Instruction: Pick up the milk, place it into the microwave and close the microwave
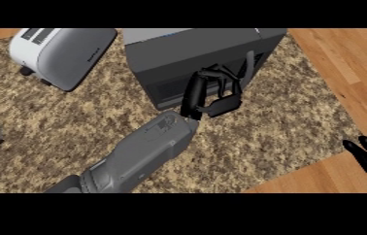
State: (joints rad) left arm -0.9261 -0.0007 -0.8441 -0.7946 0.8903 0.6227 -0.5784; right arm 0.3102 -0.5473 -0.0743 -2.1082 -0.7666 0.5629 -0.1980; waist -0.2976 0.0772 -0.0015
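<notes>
- You can't see the milk anywhere.
- Your left hand (215, 100) blurs into the boxy dark-grey microwave (165, 54) at 12 o'clock; open or closed, you cannot tell.
- Your right hand (357, 151) is cut off at 4 o'clock, fingers apart.
- The desk (287, 112) is speckled stone.

The dark grey box-shaped microwave (193, 49) stands upright on the speckled brown counter (272, 132). Its door (166, 89) looks shut, with 1 vertical handle (249, 64) at the front's right.

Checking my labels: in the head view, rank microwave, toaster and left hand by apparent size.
1. microwave
2. toaster
3. left hand, clearly smallest
Microwave and toaster both run off the top edge.
</notes>
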